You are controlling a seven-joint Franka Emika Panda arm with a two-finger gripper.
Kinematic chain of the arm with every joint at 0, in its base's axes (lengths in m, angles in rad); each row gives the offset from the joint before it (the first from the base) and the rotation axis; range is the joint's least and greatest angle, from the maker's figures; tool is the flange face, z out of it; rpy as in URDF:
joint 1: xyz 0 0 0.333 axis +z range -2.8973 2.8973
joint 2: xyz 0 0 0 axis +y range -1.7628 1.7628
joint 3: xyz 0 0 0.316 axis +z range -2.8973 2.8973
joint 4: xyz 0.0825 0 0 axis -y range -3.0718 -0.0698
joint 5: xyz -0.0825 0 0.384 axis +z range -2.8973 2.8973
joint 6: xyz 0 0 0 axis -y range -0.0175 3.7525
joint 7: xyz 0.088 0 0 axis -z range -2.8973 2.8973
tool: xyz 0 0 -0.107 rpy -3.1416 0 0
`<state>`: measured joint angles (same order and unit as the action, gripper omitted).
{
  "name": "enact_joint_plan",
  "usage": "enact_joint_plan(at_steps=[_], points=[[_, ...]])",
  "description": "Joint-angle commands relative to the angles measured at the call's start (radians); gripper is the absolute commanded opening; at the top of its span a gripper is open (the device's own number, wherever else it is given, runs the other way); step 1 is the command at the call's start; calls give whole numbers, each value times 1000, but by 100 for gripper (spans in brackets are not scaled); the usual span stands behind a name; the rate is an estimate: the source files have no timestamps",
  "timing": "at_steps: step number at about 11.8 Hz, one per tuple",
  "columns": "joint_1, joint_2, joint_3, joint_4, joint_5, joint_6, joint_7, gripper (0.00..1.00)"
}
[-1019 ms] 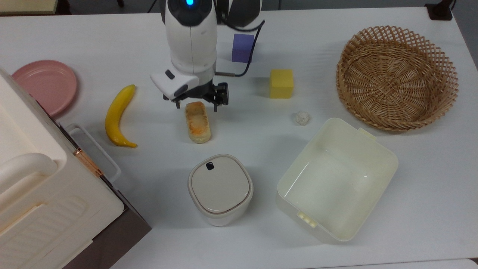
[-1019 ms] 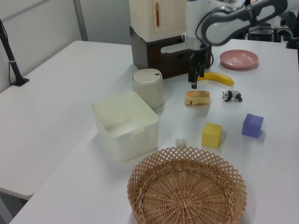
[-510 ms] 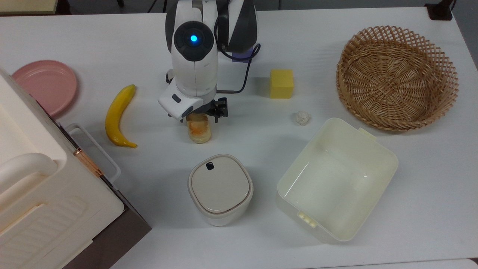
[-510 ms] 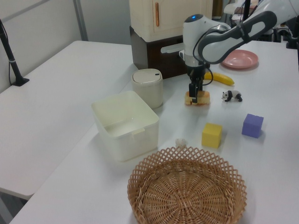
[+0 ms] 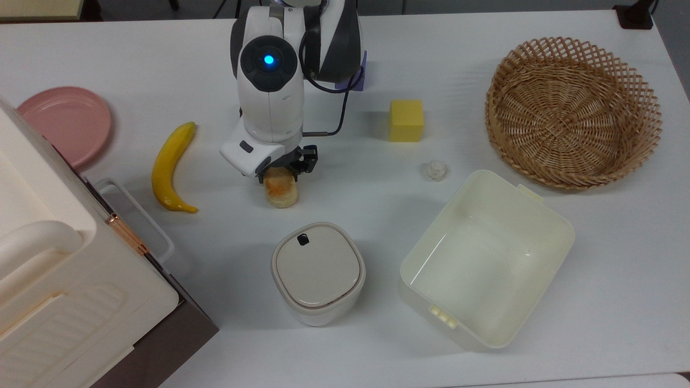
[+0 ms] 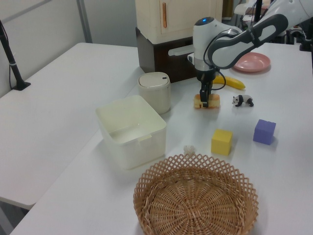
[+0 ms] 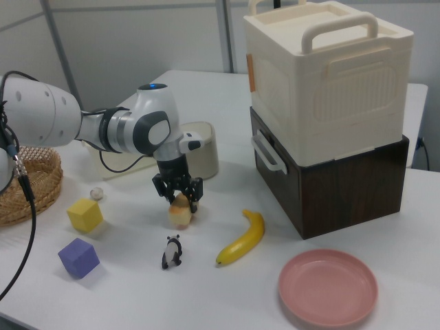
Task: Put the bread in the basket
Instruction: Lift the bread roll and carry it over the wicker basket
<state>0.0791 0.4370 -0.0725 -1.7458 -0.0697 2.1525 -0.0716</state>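
The pincer (image 5: 284, 168) is seen lowered over the toy bread loaf (image 5: 280, 188), its two fingers set on either side of the loaf's far end as in the right view (image 7: 179, 194); whether they are pressed firmly on it cannot be told. The bread is shown resting on the white bench (image 5: 485, 81), between the yellow banana (image 5: 170, 167) and the yellow foam cube (image 5: 406, 120), just above the lidded round container (image 5: 317, 272) in the top view. The wicker basket (image 5: 573, 110) is shown well apart at the top view's right, beyond the cream plastic tub (image 5: 488, 258).
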Motion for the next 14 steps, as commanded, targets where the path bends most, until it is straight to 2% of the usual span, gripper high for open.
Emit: enact_joint_plan(at_steps=[1, 5, 8, 12, 14], points=[[22, -110, -38, -11, 13, -35, -20, 64], [59, -217, -41, 87, 14, -204, 10, 64], [71, -267, -41, 123, 14, -288, 82, 65], [122, -270, -39, 173, 13, -368, 218, 65], [195, -264, -39, 173, 11, -373, 298, 65]])
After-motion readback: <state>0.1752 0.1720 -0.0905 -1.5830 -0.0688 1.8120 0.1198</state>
